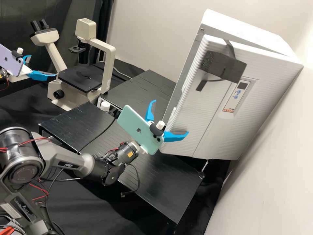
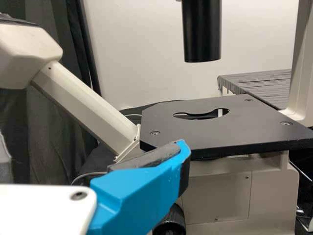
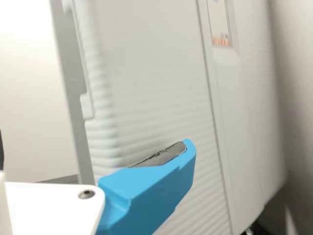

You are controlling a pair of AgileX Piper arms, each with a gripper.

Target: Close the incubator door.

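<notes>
The white incubator [image 1: 254, 31] stands at the right in the high view, its ridged door [image 1: 195, 107] ajar, with a dark wedge of gap along the top. My right gripper [image 1: 171, 117] is open by the door's lower left part, one finger overlapping its face; whether they touch I cannot tell. In the right wrist view the door [image 3: 146, 93] rises behind one blue finger of my right gripper [image 3: 95, 147]. Far left, my left gripper [image 1: 43, 66] stands open beside the microscope, holding nothing. One finger of my left gripper [image 2: 93, 149] appears before the microscope stage in the left wrist view.
A cream microscope [image 1: 106, 52] with a black stage [image 2: 195, 129] stands at the back left. Low black platforms [image 1: 153, 176] lie below and left of the incubator. A taped dark grey pad [image 1: 225, 65] hangs on the door's upper front. A pale wall [image 1: 277, 182] borders the right side.
</notes>
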